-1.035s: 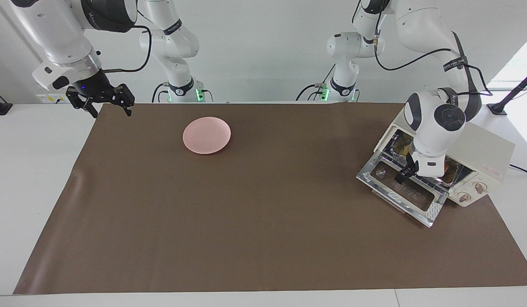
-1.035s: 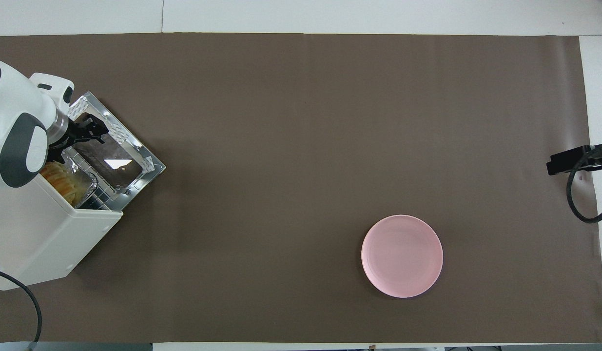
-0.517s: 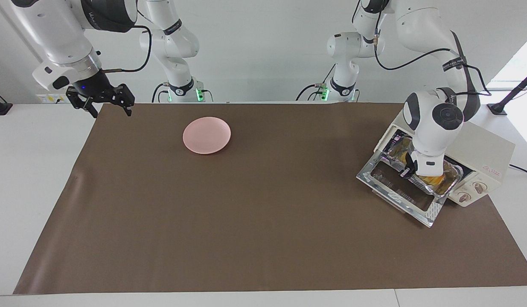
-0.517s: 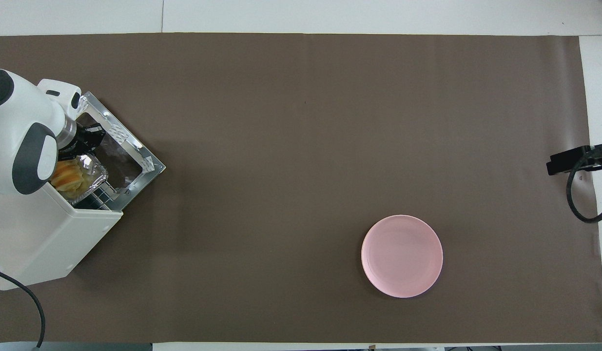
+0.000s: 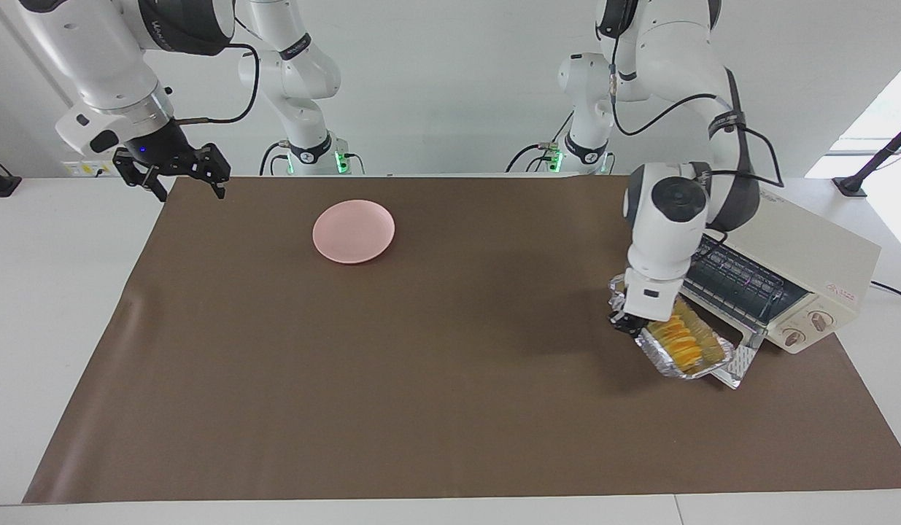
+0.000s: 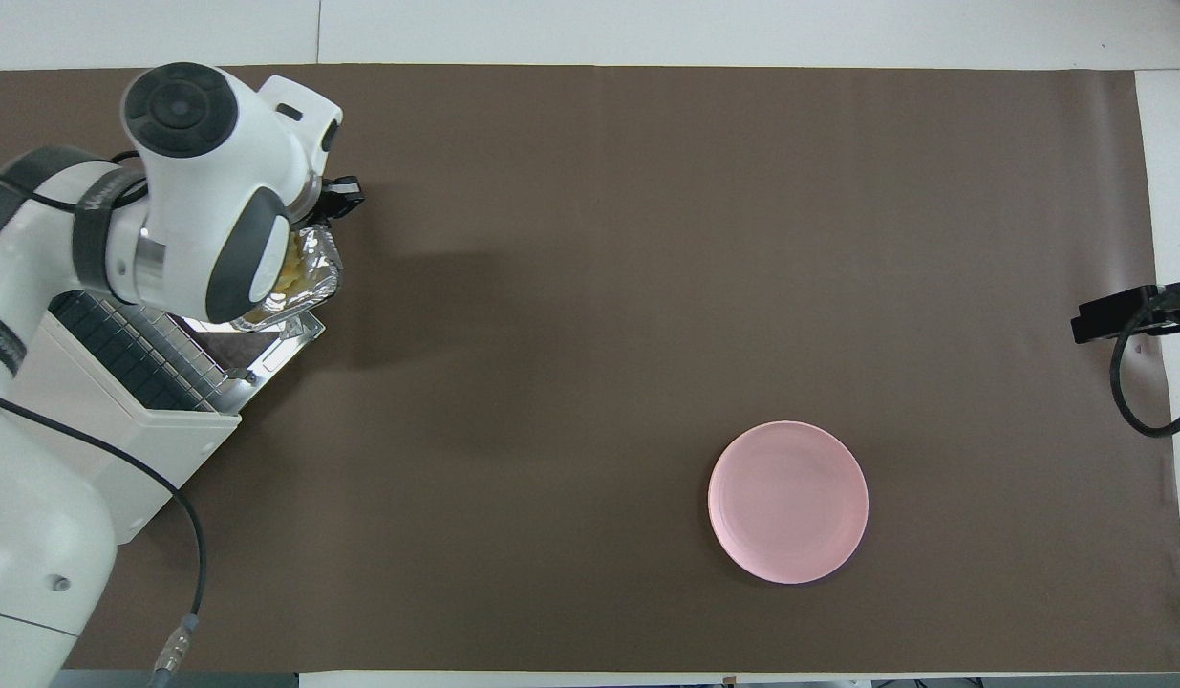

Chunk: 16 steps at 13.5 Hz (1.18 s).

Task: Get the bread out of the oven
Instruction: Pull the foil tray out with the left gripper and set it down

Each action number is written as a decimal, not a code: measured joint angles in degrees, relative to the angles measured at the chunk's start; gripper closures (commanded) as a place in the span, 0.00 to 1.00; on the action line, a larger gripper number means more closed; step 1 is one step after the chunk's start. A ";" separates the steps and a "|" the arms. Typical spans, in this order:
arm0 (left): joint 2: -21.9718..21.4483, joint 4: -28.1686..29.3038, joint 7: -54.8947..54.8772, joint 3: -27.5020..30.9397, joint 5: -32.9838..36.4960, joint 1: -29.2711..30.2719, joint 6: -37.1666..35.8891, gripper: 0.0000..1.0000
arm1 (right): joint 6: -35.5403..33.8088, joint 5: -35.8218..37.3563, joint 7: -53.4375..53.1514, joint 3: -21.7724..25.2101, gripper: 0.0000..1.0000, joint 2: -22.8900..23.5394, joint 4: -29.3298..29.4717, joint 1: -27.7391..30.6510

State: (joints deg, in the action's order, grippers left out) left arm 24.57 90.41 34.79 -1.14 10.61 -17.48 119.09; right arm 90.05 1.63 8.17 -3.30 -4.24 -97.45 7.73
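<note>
My left gripper (image 5: 624, 321) is shut on one end of the silver foil tray (image 5: 702, 362) and holds it in the air, out of the oven and over the lowered glass door (image 5: 742, 359). The golden ridged bread (image 5: 682, 338) lies in the tray. The cream-white oven (image 5: 807, 255) stands at the left arm's end of the table, its wire rack (image 5: 742, 281) bare. In the overhead view my left gripper (image 6: 343, 196) and wrist cover most of the tray (image 6: 320, 272), the bread (image 6: 289, 277) and the door (image 6: 289, 336). My right gripper (image 5: 176, 176) waits open.
A round pink plate (image 5: 354, 231) lies on the brown mat (image 5: 421, 364) toward the right arm's end; it also shows in the overhead view (image 6: 788, 502). My right gripper hangs over the mat's edge at that end. The oven's two knobs (image 5: 807, 328) face the table's middle.
My left gripper has pulled the foil tray with the bread off the oven rack, lifted it and carried it out past the open door. The right arm has not moved.
</note>
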 measured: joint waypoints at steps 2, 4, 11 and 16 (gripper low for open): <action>3.51 -4.18 -0.06 -0.44 -1.20 -6.05 -0.95 1.00 | 0.00 0.00 0.00 0.00 0.00 0.00 0.00 0.00; 4.61 -5.46 -0.05 -0.46 -2.65 -11.29 -1.47 1.00 | 0.00 0.00 0.00 0.00 0.00 0.00 0.00 0.00; 5.11 -3.58 -0.73 -0.54 -4.55 -22.42 -2.35 1.00 | 0.00 0.00 0.00 0.00 0.00 0.00 0.00 0.00; 5.68 -1.17 -1.00 -0.28 -4.58 -22.82 -0.33 0.43 | 0.00 0.00 0.00 0.00 0.00 0.00 0.00 0.00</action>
State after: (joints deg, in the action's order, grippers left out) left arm 30.25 89.24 33.79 -1.42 6.03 -40.30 118.76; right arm 90.05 1.63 8.17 -3.30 -4.24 -97.45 7.73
